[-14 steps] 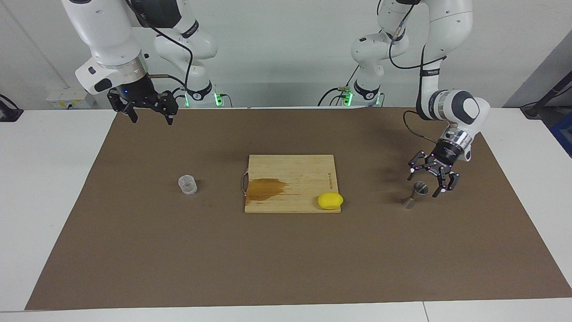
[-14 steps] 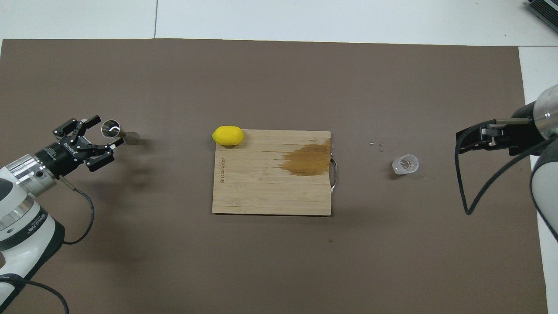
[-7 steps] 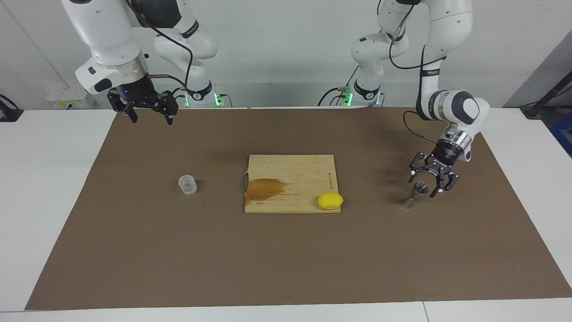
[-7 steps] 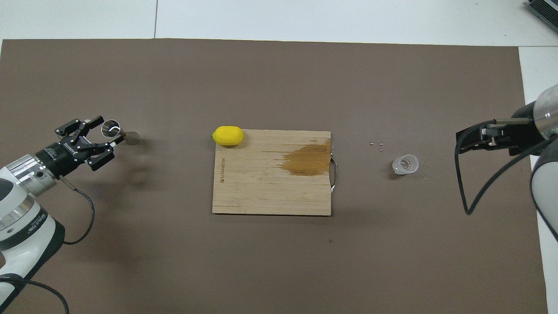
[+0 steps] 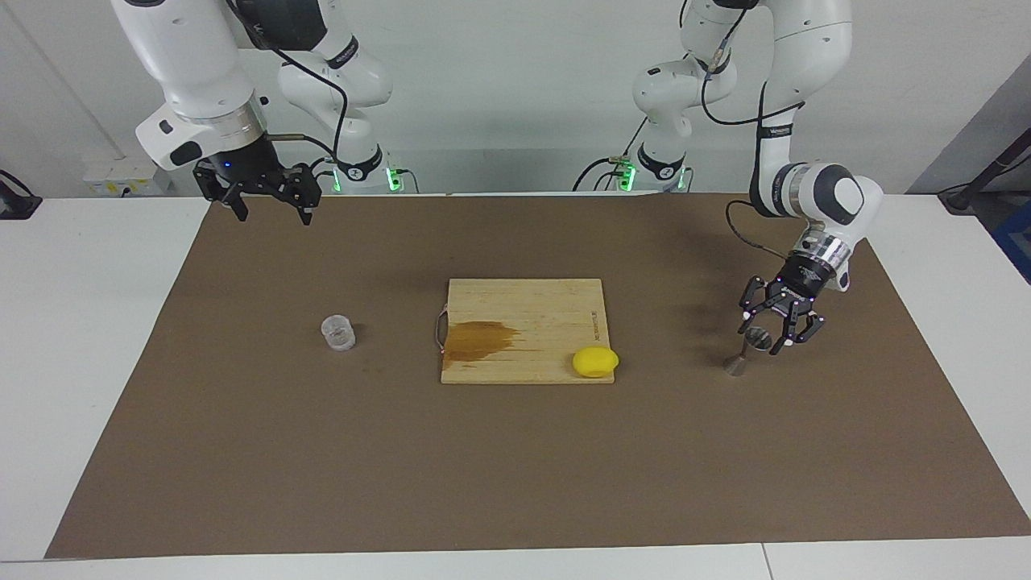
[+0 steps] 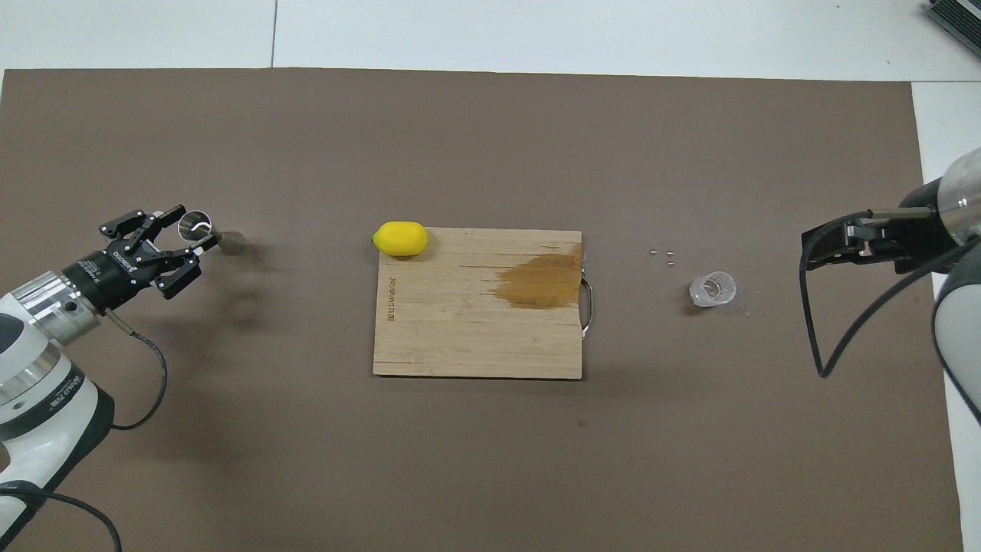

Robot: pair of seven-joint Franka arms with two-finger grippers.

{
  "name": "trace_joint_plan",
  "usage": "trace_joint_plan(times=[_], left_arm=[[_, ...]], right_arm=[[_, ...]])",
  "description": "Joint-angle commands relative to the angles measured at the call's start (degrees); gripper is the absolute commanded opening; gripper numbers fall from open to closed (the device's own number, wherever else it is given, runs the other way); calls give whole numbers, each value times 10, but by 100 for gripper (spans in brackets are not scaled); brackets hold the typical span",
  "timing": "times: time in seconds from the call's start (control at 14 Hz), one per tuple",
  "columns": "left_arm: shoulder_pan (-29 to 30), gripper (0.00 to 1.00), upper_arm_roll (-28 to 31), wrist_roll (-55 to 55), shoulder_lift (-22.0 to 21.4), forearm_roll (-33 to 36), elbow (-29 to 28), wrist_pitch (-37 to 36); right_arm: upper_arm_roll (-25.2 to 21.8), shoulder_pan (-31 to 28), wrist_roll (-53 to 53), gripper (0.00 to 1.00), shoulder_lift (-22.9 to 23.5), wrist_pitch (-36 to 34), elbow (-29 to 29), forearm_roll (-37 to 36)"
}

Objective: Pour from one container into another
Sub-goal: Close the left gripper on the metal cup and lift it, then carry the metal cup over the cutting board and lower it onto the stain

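The silvery hourglass jigger (image 5: 745, 353) stands upright on the brown mat toward the left arm's end; it also shows in the overhead view (image 6: 207, 231). My left gripper (image 5: 763, 338) is low, open, its fingers straddling the jigger's upper cone with small gaps; it shows in the overhead view too (image 6: 191, 228). The small clear cup (image 5: 338, 333) stands on the mat toward the right arm's end, and shows in the overhead view (image 6: 713, 289). My right gripper (image 5: 272, 211) waits open and empty, raised over the mat's edge nearest the robots.
A wooden cutting board (image 5: 556, 310) with a dark wet stain lies mid-mat, a yellow lemon (image 5: 595, 362) on its corner. Three tiny beads (image 6: 664, 254) lie on the mat beside the cup.
My left gripper has stayed around the jigger's upper cone and its fingers have narrowed. The right arm, cup and jigger have not moved.
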Motion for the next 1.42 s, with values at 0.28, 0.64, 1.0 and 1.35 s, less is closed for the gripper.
trace_joint_plan(times=[0.28,0.64,1.0,1.35], left_arm=[[-10,0,2,16,7,-14,13,-1],[-64,0,-1,8,-30,-11,30,-68],[-165,0,-15,-52,-60,-15,41,-60],[-297,0,-19,-113,-47,-19,67,24]], right_arm=[[2,-8,-17,100,-9,8,-11,14],[2,-8,-17,100,-9,7,-11,15],[2,-8,-17,100,-9,7,-11,15],[2,-8,-17,100,-9,8,-11,15]])
